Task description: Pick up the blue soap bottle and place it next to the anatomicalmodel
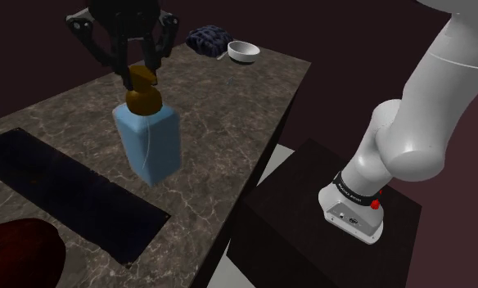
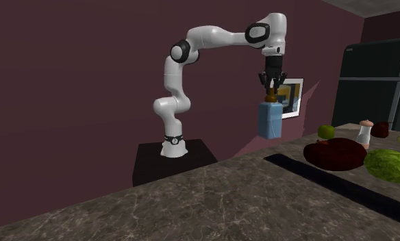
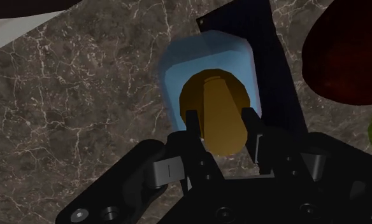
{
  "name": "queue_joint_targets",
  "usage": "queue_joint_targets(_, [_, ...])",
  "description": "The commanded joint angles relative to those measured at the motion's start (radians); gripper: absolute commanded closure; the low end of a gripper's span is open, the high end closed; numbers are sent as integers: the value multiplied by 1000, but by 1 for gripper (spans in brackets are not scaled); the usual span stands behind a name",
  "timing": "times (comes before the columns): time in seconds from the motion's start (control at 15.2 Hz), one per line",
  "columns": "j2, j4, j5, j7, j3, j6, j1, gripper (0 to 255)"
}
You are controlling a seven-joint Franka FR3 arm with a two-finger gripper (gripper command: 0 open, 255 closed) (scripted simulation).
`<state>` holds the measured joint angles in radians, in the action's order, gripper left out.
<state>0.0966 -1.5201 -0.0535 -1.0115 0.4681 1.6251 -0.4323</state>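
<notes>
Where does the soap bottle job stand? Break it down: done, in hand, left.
Done: the claw is shut on the brown pump top of the blue soap bottle, which hangs clear of the marbled counter. In hand: carrying it. Left: setting it down beside the dark red lump, probably the anatomical model, then letting go.

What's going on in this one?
The arm's gripper is shut on the brown cap of the blue bottle. The bottle hangs above the marble counter, apparently lifted clear. The dark red model lies further along the counter, and the bottle is not yet placed beside it.
</notes>
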Motion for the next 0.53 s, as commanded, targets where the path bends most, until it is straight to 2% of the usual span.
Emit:
queue_joint_targets(0.0, [20, 22, -13, -55, 23, -4, -32, 255])
queue_joint_targets(0.46, [123, 140, -77, -238, 90, -40, -158, 255])
